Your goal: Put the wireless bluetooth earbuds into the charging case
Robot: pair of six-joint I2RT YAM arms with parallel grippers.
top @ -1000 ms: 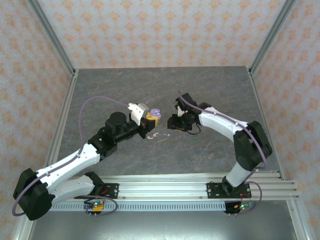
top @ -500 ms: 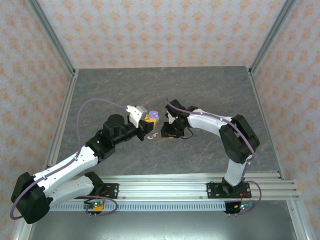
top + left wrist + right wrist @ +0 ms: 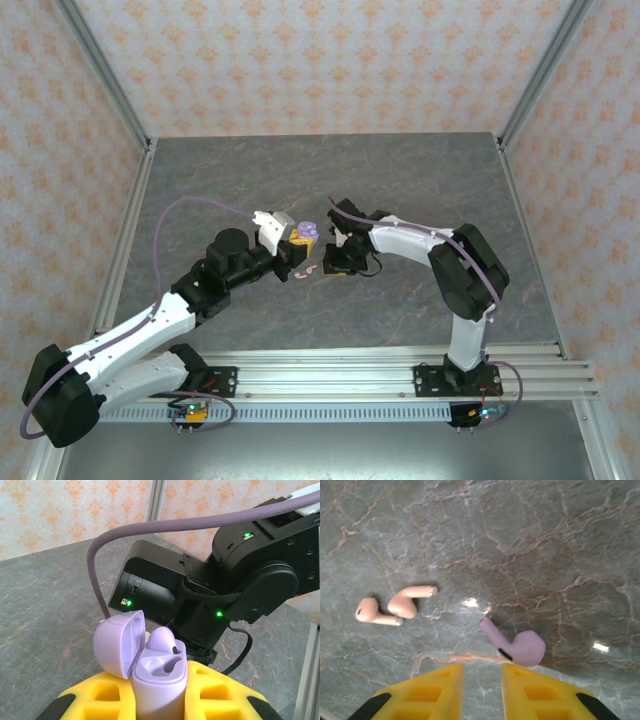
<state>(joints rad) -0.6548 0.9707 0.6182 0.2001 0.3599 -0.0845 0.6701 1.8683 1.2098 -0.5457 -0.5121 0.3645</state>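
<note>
Ok, left pincer (image 3: pixel 158 702) is clamped tight on the charging case (image 3: pixel 159 677), with a yellow ribbed finger on either side of its base. The case is smooth matte lilac plastic, rounded, with its lid (image 3: pixel 120 642) hinged open and standing up. It has two moulded wells. One holds the seated lilac earbud (image 3: pixel 163 640), bulb up; the other shows its bare hollow.

Right pincer (image 3: pixel 482 692) hangs low over the worktop (image 3: pixel 545 540), just right of the case. Its yellow fingers are a narrow gap apart with nothing between them. The loose lilac earbud (image 3: pixel 521 648) lies flat just ahead of one fingertip, bulb dark-marked near the stem; can't tell if they touch.

The pink earbuds (image 3: pixel 409 603) are glossy and stemmed, lying close together on the worktop, on the arm-base side of the case.

Worktop is grey veined stone-look with a slight sheen. The aluminium rails (image 3: pixel 128 250) at its edges sit well apart from the case, with open surface between.

Count: one case, two lilac buds, two pink buds.
</note>
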